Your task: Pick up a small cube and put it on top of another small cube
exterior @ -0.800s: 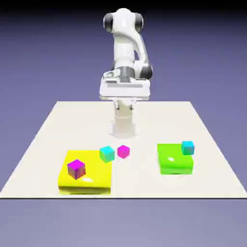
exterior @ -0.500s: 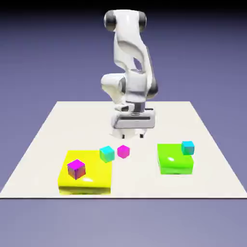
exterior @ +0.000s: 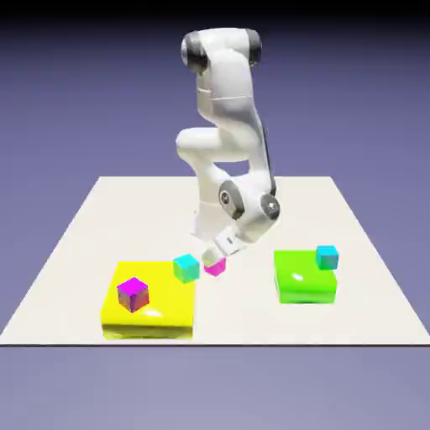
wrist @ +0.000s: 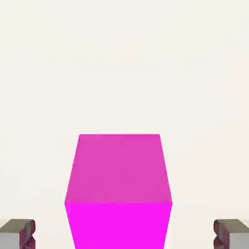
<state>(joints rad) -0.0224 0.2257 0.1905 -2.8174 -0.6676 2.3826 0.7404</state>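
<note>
Magenta-pink and plain, the small cube [wrist: 119, 189] fills the lower middle of the hand view, sitting on the cream table [exterior: 252, 201] between the two grey fingertips [wrist: 17, 232], which stand well out to either side with bare table showing in the gaps. So the jaws are spread wide and not touching it yet. In the exterior view the white arm's gripper [exterior: 222, 249] hangs low right over that cube [exterior: 216, 267], which lies near the middle of the table, just right of the small cyan cube [exterior: 186, 268] at the far right corner of the flat yellow block [exterior: 159, 317].

Progress-wise I'd say it's early: nothing is grasped, nothing lifted, nothing stacked. What's left looks like closing on the pink cube, lifting it, carrying it over and setting it on another small cube, maybe that cyan one next door.
</note>
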